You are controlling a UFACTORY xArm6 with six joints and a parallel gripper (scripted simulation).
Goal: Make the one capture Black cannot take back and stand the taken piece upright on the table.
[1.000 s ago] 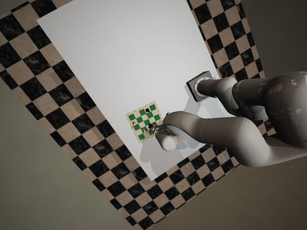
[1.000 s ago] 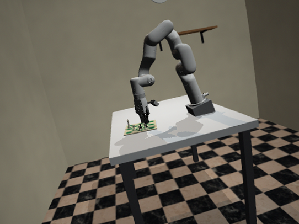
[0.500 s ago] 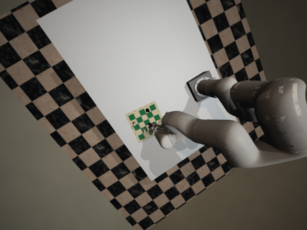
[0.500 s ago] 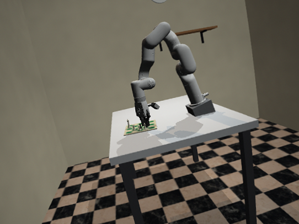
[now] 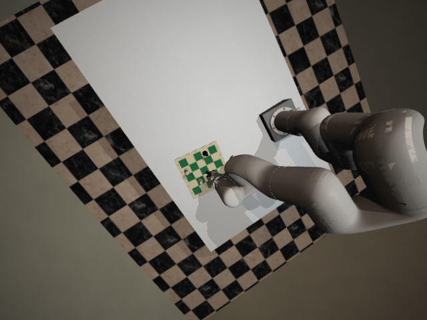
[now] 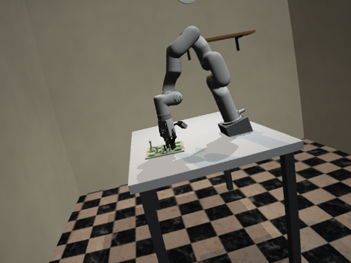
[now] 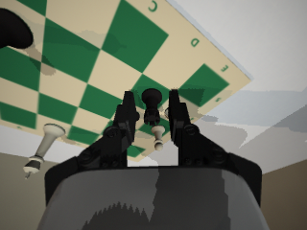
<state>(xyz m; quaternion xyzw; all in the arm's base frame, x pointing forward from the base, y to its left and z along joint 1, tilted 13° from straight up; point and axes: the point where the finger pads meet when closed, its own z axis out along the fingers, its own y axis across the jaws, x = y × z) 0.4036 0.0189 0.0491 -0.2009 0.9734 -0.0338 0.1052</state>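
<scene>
The green-and-cream board point(image 5: 182, 163) point(image 6: 151, 155) point(image 7: 134, 35) lies on the table. My gripper point(image 5: 209, 175) point(image 6: 171, 146) point(image 7: 152, 101) is partly open, low over the board. A small black piece point(image 7: 152, 97) stands between the fingers, with a gap visible on each side. A white pawn point(image 5: 200, 181) point(image 7: 158, 136) stands just beyond it. Pale parts of what look like other white pieces show by both fingers, mostly hidden. The white king point(image 5: 186, 170) point(image 6: 150, 145) point(image 7: 43, 144) stands upright on the board. Another black piece point(image 5: 205, 153) point(image 7: 13, 30) stands apart. The black pieces' types are unclear.
The white table point(image 5: 165, 79) point(image 6: 161, 174) extends around the board. The arm's base point(image 5: 273, 125) point(image 6: 238, 128) stands to the right. The forearm and wrist cover part of the board's right side in the top view. White pieces stand close around the fingers.
</scene>
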